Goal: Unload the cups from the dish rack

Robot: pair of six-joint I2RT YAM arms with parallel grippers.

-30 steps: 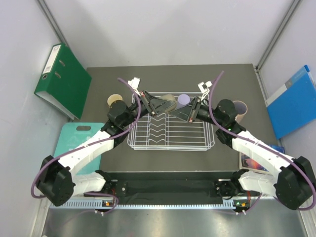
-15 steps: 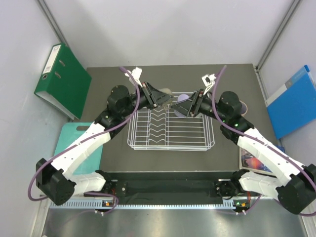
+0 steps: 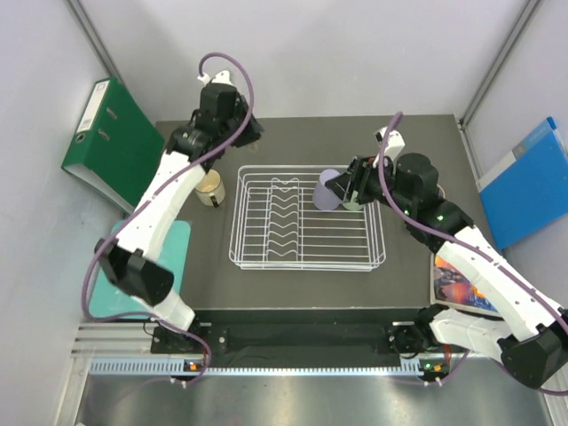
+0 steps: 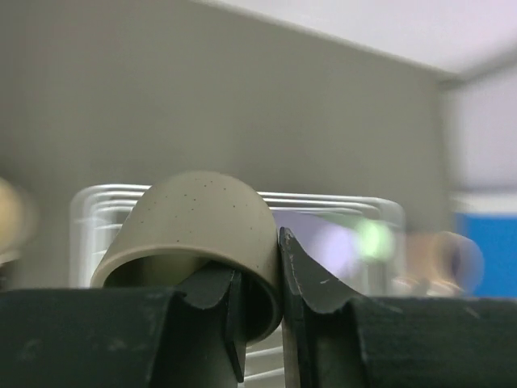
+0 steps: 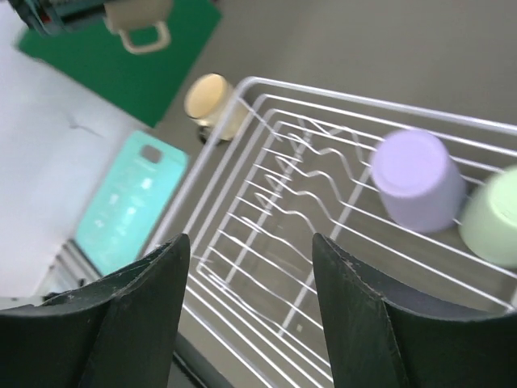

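We judge the olive-tan mug (image 4: 202,214) rigid, light and probably slick. The left claw (image 4: 258,271) is pinched on its wall. The right claw (image 5: 250,250) is open and empty. Grip the lavender tumbler (image 5: 416,179) ahead of it across its sides.

left arm (image 3: 164,200) stretched high toward the far-left corner of the counter (image 3: 293,138), wrist tipped over. left tool (image 4: 260,267) pinched on a mug (image 4: 202,218) wall, one finger inside, one outside. right arm (image 3: 470,253) reaches in from the right edge, elbow bent, aimed left. right tool (image 5: 249,242) jaws apart, gripping nothing.
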